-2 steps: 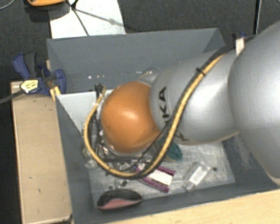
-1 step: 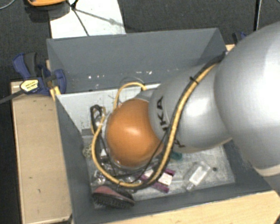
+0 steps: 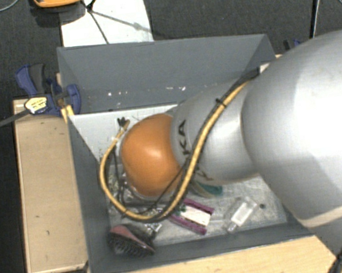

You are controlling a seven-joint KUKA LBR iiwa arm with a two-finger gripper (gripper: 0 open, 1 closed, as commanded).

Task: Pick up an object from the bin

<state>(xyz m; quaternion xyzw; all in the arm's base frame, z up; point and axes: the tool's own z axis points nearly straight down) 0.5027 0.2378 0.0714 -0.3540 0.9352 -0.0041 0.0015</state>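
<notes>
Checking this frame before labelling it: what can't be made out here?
Camera view:
Most of the bin floor, hidden by the arm and its orange cover.
The teal thing, mostly under the arm.
The clear thing at the front, too small to identify.

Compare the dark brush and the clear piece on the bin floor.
The brush is dark and opaque; the clear piece is pale and see-through. The brush sits at the view's lower left; the clear piece further right. Both lie on the bin floor.
</notes>
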